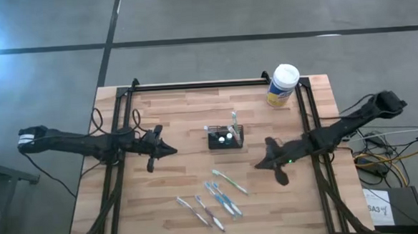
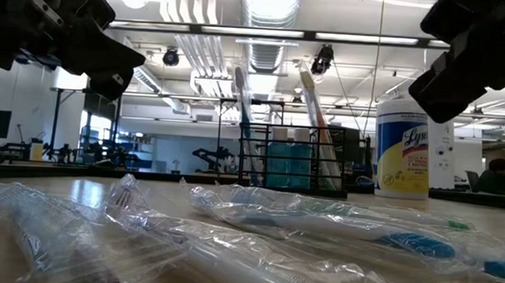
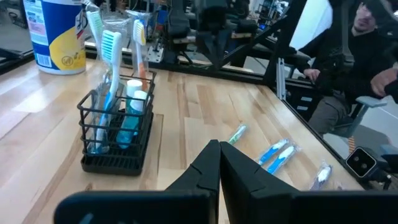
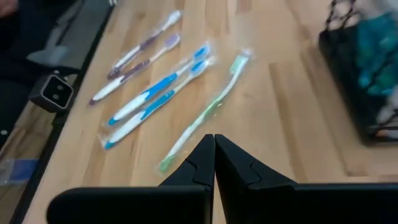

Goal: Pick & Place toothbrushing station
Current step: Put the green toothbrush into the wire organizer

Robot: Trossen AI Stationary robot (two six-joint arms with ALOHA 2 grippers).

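Observation:
The toothbrushing station [image 1: 226, 137] is a small black wire caddy standing on its base at the table's middle, with toothbrushes and a blue tube upright in it; it also shows in the left wrist view [image 3: 117, 134] and the low view [image 2: 291, 157]. Several wrapped toothbrushes [image 1: 213, 197] lie flat on the table nearer the front edge. My left gripper [image 1: 170, 150] is shut and empty, left of the caddy. My right gripper [image 1: 258, 164] is shut and empty, right of the caddy and above the green wrapped toothbrush [image 4: 205, 112].
A yellow wipes canister with a white lid [image 1: 282, 84] stands at the table's far right. Black frame rails [image 1: 193, 85] run along the far edge and both sides. A seated person [image 3: 354, 68] shows beyond the table's right side.

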